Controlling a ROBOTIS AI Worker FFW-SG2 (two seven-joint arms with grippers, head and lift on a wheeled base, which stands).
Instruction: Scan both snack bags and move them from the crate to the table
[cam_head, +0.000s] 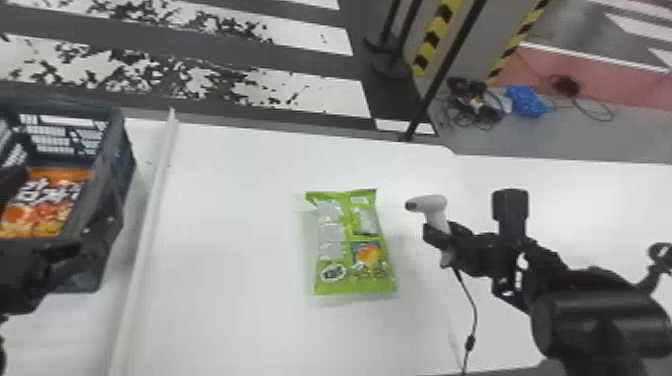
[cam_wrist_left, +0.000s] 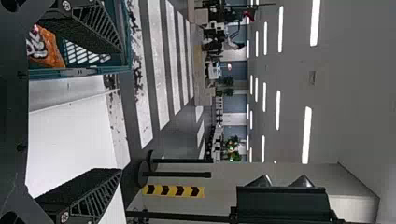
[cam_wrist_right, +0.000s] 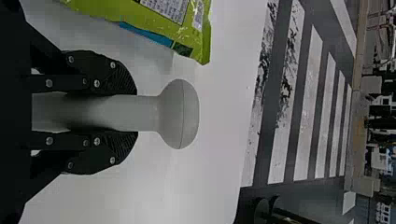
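Observation:
My right gripper (cam_head: 440, 240) is at the right of the head view, shut on the handle of the white scanner (cam_head: 429, 202). In the right wrist view the right gripper (cam_wrist_right: 126, 113) has a finger on either side of the scanner's handle (cam_wrist_right: 140, 112). A green snack bag (cam_head: 345, 245) lies flat on the white table (cam_head: 235, 240), left of the scanner. An orange snack bag (cam_head: 45, 205) lies inside the dark crate (cam_head: 112, 165). My left gripper (cam_head: 75, 250) is at the crate's near side; in the left wrist view the left gripper (cam_wrist_left: 119, 112) has its fingers wide apart.
A raised white strip (cam_head: 150, 225) runs along the table between the crate and the green bag. The scanner's black cable (cam_head: 472, 305) trails toward the near edge. Beyond the far edge stand dark poles (cam_head: 440, 75) and a yellow-black striped post (cam_head: 432, 40).

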